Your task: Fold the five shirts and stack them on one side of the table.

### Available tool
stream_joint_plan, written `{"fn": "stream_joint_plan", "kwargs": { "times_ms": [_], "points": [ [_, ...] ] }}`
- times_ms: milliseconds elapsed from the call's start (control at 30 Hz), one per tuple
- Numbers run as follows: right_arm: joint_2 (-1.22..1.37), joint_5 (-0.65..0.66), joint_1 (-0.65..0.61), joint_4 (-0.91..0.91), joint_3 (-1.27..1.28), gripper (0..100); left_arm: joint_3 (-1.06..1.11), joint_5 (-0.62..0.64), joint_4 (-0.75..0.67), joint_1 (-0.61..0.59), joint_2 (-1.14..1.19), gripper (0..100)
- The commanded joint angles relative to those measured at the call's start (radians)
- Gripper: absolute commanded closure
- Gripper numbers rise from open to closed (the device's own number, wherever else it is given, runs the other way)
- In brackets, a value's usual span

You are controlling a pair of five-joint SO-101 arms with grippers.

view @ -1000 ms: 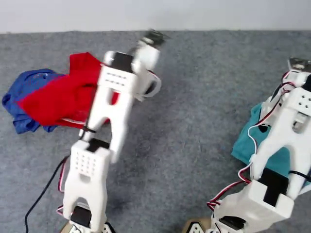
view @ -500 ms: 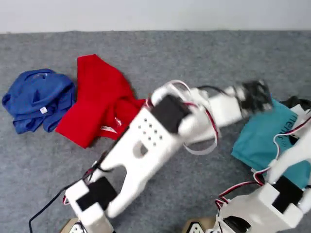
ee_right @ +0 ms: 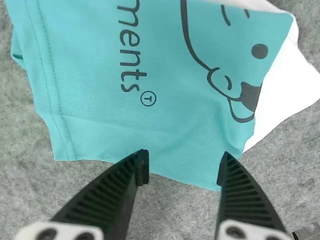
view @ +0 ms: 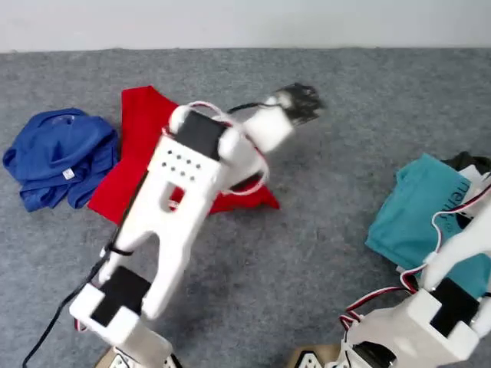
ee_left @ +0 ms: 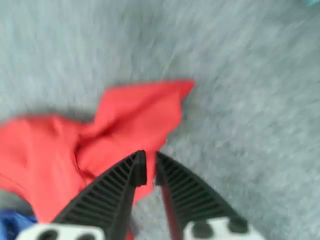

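From above, the left gripper [view: 295,103] is hanging over the table [view: 345,100] just past the red shirt [view: 146,153]. The blue shirt [view: 57,149] is lying beside the red one, and the teal shirt [view: 418,215] well apart. At the left wrist, the jaws are sitting almost together, gripping nothing. At the right wrist, the right gripper [ee_right: 182,167] is partly open, empty, over the teal shirt's edge.

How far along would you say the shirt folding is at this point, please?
Done: the teal shirt lies folded at the right of the table, on a white garment. In hand: nothing; the left gripper hangs shut above the loosely spread red shirt, the right gripper open over the teal one. Left: the red shirt and the crumpled blue shirt need folding and stacking.
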Motion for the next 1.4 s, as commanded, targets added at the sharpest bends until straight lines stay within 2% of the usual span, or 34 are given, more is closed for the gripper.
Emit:
{"fn": "stream_joint_plan", "kwargs": {
  "times_ms": [0,100,200,533,767,1167,1267,1367],
  "points": [
    [-0.051,-0.009,-0.016,-0.004,0.000,76.8,0.176,-0.014,-0.104,-0.029,0.057,88],
    [-0.051,-0.009,-0.030,0.004,0.000,76.8,0.239,-0.006,-0.184,-0.006,0.166,87],
    [-0.051,-0.009,-0.038,0.004,0.000,76.8,0.217,0.063,-0.190,0.037,0.252,87],
    [-0.050,-0.009,-0.039,-0.007,0.000,76.8,-0.064,0.285,-0.192,0.075,0.400,87],
    [-0.042,-0.009,-0.041,-0.008,0.000,76.8,-0.232,0.393,-0.186,0.112,0.494,87],
    [-0.042,-0.009,-0.041,-0.008,0.000,76.8,-0.328,0.393,-0.184,0.104,0.740,88],
    [-0.042,-0.009,-0.041,-0.008,0.000,76.8,-0.328,0.388,-0.184,0.080,0.763,92],
    [-0.042,-0.009,-0.041,-0.008,0.000,76.8,-0.326,0.282,-0.160,0.068,0.764,97]
  ]
}}
